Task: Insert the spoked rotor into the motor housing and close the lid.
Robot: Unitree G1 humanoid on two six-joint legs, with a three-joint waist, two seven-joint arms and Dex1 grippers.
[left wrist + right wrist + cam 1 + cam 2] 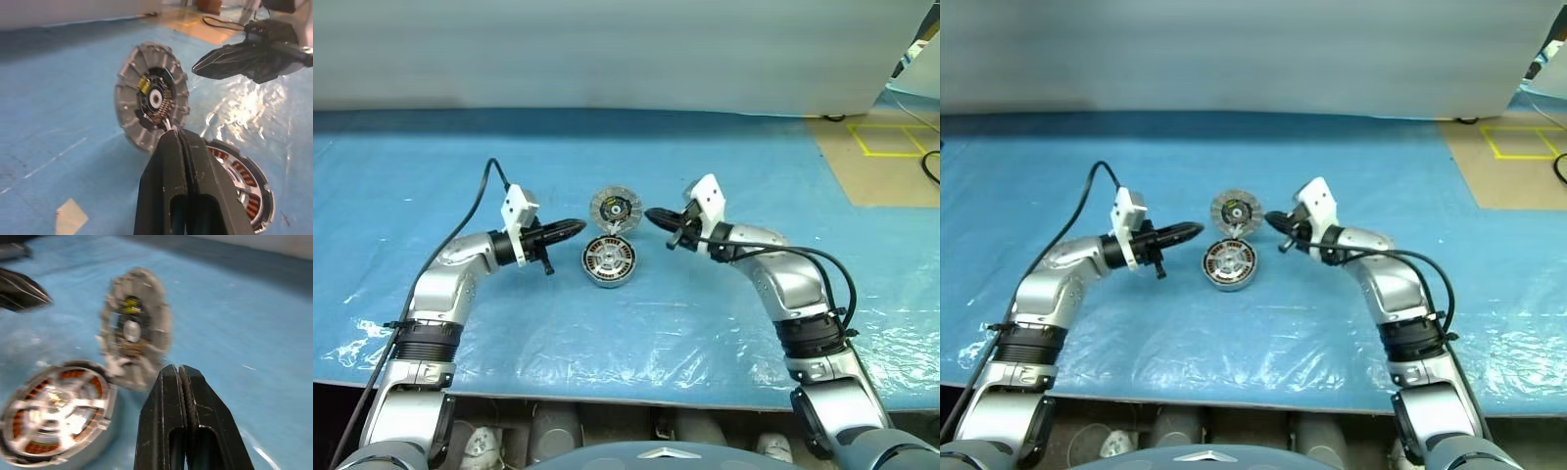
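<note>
Blue sheet [724,147] spread over table. Housing [609,262] laid flat at centre, rotor [58,406] seated inside. Lid [614,209] stood up open behind housing. Left gripper [581,227] and right gripper [650,214] held either side of lid, jaws closed, nothing gripped.

The motor housing [609,262] lies flat on the blue sheet, a shallow round grey case with its open side up. The spoked rotor [57,412] sits inside it, its black outer ring filling the case and its pale silver spokes running to the hub, with copper-brown windings showing through the gaps between the spokes. The lid [615,209] stands open just behind the housing, joined to its far edge and tilted up nearly on edge. Its inner face shows pale grey rim segments around a dark centre with a small yellow patch.
</note>
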